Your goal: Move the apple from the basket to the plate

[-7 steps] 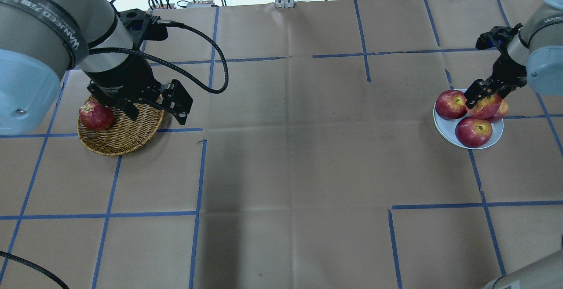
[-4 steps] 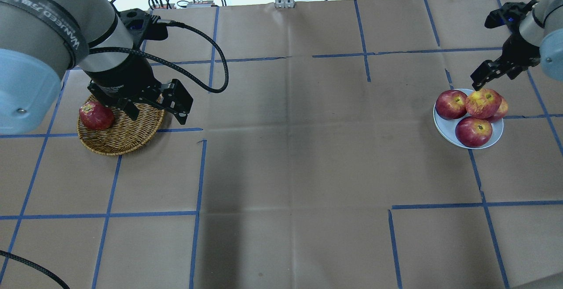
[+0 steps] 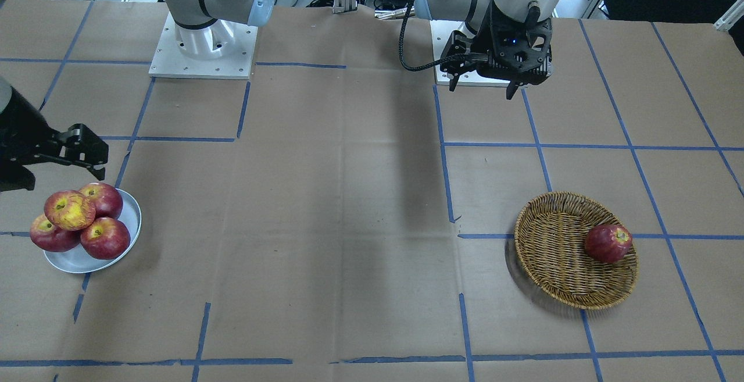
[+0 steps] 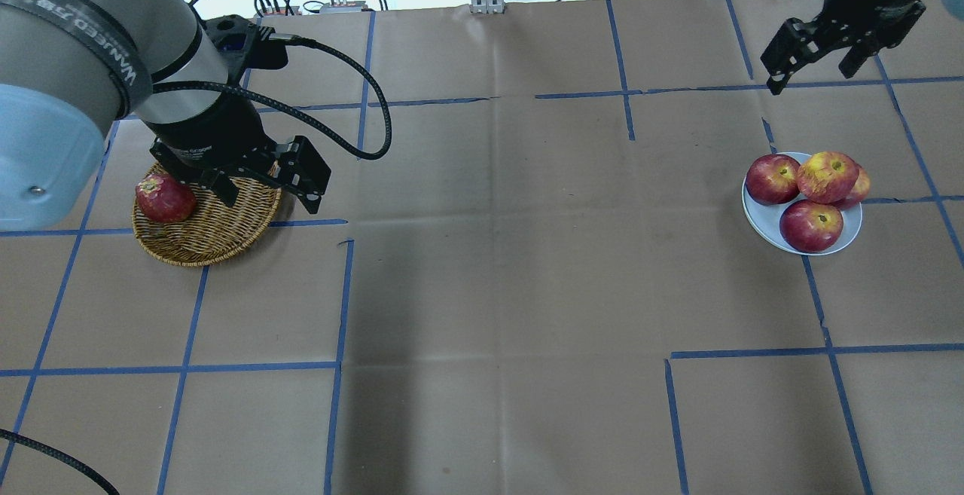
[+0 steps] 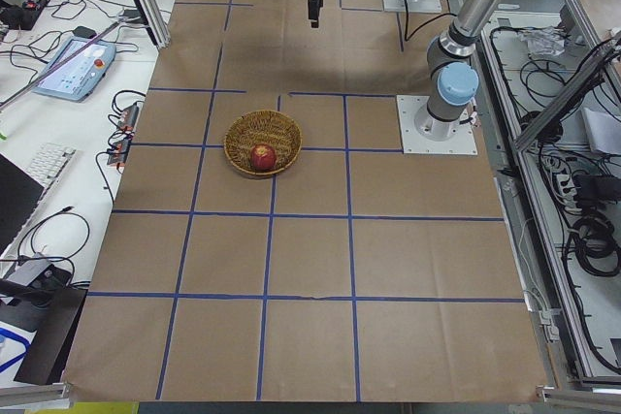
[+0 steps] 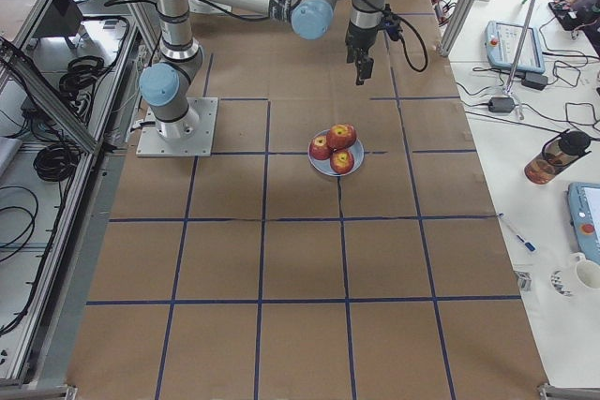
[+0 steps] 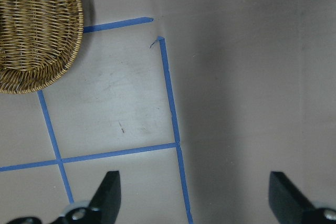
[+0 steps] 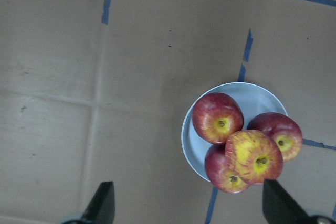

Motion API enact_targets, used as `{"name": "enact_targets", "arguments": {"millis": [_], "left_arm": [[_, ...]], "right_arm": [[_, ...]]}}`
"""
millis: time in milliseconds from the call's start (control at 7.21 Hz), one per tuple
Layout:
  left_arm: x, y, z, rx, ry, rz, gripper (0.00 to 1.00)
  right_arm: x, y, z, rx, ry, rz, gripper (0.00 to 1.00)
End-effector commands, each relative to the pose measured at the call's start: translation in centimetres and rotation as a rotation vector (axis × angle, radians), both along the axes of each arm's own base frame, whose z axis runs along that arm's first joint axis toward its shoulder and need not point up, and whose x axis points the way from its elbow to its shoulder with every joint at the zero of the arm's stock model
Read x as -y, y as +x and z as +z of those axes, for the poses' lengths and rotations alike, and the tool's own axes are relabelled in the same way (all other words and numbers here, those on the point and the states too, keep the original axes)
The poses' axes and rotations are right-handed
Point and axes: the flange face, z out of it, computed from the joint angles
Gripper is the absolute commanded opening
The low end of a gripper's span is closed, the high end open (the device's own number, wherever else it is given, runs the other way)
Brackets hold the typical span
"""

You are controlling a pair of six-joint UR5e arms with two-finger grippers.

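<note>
The yellow-streaked apple (image 4: 827,176) rests on top of three darker red apples on the pale plate (image 4: 757,218). It also shows in the front view (image 3: 70,209) and the right wrist view (image 8: 254,156). My right gripper (image 4: 809,80) is open and empty, raised above and beyond the plate (image 8: 252,98). The wicker basket (image 4: 218,235) holds one dark red apple (image 4: 164,198). My left gripper (image 4: 269,195) is open and empty, held high beside the basket (image 7: 31,40).
Brown paper with blue tape lines covers the table. Cables and a keyboard lie past the far edge. The left arm's black cable (image 4: 361,96) loops over the table near the basket. The basket also shows in the front view (image 3: 552,254).
My right gripper has come off the yellow-streaked apple, left it on the pile, and risen up and away toward the far edge. The left arm has not moved.
</note>
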Motion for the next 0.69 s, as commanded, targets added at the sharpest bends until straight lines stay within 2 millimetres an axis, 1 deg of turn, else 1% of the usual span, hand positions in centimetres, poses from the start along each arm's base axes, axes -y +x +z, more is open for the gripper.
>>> {"name": "enact_targets", "arguments": {"millis": [0,139,277,555], "left_arm": [[-0.1,0.0,0.0,0.000,0.000,0.000,0.99],[-0.1,0.0,0.0,0.002,0.000,0.000,0.99],[-0.1,0.0,0.0,0.002,0.000,0.000,0.99],[-0.1,0.0,0.0,0.001,0.001,-0.002,0.99]], "right_arm": [[-4.9,7.2,2.8,0.001,0.011,-0.075,1.00],[-6.5,8.0,2.0,0.001,0.027,-0.107,1.00],[-8.0,8.2,2.2,0.004,0.017,-0.146,1.00],[-8.5,8.9,2.6,0.061,0.015,-0.193,1.00]]}}
